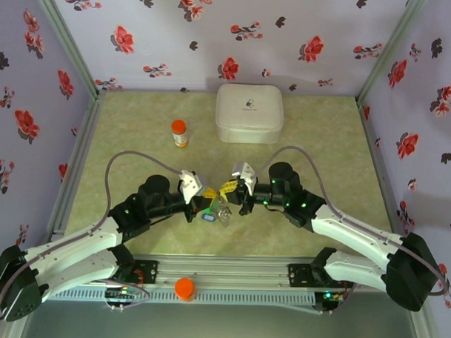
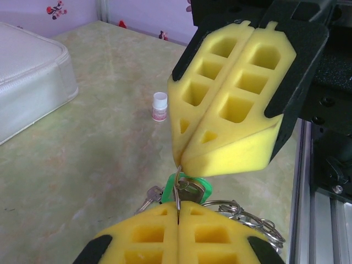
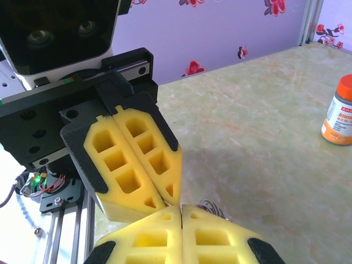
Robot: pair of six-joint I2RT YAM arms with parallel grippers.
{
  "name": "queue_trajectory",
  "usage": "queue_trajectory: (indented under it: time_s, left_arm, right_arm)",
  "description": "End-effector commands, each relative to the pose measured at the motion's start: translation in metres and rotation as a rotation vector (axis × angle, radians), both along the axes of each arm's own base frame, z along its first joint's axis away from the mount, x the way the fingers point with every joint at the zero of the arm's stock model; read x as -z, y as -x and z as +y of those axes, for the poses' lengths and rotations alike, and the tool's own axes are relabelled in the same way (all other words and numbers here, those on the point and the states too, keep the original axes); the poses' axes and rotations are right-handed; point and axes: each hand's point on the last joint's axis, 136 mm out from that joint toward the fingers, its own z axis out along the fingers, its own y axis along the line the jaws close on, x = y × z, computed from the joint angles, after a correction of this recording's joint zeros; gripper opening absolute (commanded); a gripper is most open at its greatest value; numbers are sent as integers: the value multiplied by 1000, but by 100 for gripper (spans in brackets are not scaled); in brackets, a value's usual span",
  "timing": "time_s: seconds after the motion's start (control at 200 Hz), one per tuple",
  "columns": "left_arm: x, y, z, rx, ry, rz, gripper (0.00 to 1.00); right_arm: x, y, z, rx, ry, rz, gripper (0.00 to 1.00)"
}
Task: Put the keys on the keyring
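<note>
Keyring (image 2: 177, 192) shows as a silvery cluster between the two grippers, over the near middle of the table (image 1: 323, 143). In the top view the white case (image 1: 249, 113) lies at the far side, and the left gripper (image 1: 207, 193) and right gripper (image 1: 228, 190) meet tip to tip above the keys (image 1: 218, 212). The left wrist view adds the grip: left pads (image 2: 231, 223) pressed together on the ring, right pads (image 2: 242, 154) also pressed together, tips touching it; if they pinch it, I cannot tell. The right wrist view has the orange-capped bottle (image 3: 338, 110) well apart. The left wrist view has a small vial (image 2: 159, 106) and a green tag (image 2: 203, 187).
</note>
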Motion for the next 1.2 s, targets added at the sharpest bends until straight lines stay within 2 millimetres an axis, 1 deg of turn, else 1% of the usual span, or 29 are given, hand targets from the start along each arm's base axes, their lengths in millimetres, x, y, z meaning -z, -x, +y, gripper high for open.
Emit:
queue_trajectory:
  time_s: [0.0, 0.055, 0.17, 0.285, 0.485, 0.815, 0.985, 1.195]
  left_arm:
    - [-36, 4, -7, 49, 80, -54, 0]
    - [-35, 4, -7, 51, 77, -51, 0]
    - [-40, 5, -7, 65, 67, -117, 0]
    - [-44, 4, -6, 61, 70, -146, 0]
    - [-43, 2, -7, 58, 56, -167, 0]
    - [-48, 3, -10, 77, -1, -338, 0]
    - [-51, 1, -9, 67, 4, -362, 0]
    - [-54, 2, -9, 61, 29, -368, 0]
  right_arm:
    - [0, -13, -3, 85, 11, 7, 0]
    - [4, -17, -5, 111, 31, 11, 0]
    - [10, -23, -7, 145, 60, 17, 0]
    - [11, -23, -6, 151, 63, 21, 0]
    - [14, -26, -6, 170, 82, 63, 0]
    - [20, -23, -3, 167, 98, 147, 0]
    - [18, -24, -2, 173, 97, 174, 0]
    - [20, -25, -2, 188, 103, 204, 0]
